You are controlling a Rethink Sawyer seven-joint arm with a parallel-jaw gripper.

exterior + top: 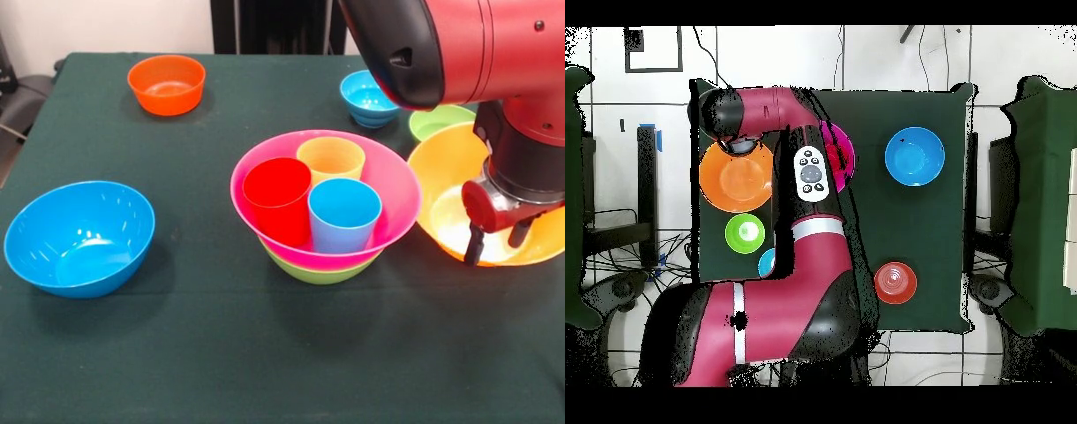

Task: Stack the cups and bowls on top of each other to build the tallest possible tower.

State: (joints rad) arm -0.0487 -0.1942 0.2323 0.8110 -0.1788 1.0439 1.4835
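While my gripper hangs inside the large yellow-orange bowl, its dark fingers are fully open and hold nothing, so I judge the step in hand is taking that bowl. Just beside it sits the tower: the pink bowl nested in a green bowl, with the red cup, yellow cup and blue cup inside. Next I must pinch the rim and lift clear.

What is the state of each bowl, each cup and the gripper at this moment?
pink bowl: nested in green bowl, holds three upright cups
red cup, yellow cup, blue cup: unstacked
yellow-orange bowl: upright, gripper inside, open
large blue bowl, orange bowl, small blue bowl: upright, empty
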